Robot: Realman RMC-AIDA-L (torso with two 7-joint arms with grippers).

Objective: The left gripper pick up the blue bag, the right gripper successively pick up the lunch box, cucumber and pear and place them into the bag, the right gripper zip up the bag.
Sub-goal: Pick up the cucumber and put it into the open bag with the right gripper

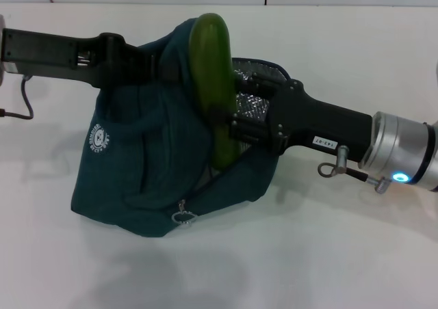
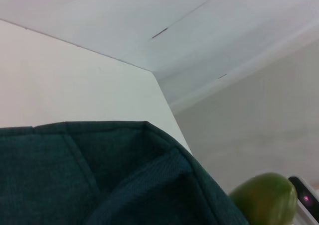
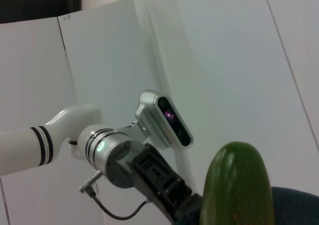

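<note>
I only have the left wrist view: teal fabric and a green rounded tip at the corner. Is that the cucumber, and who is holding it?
Observer: Yes. In the head view the right gripper is shut on the cucumber, gripping it low down while it stands upright in the blue bag's mouth.
Operator: Where is the left gripper?
Observer: The left gripper reaches in from the left to the bag's upper edge; its fingers are closed on it.
Operator: Is the zip done?
Observer: No, the mouth is open, foil lining showing; the zip ring hangs at the front.

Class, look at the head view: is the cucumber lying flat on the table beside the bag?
No. The cucumber stands nearly upright, held by the right gripper over the blue bag.
</note>
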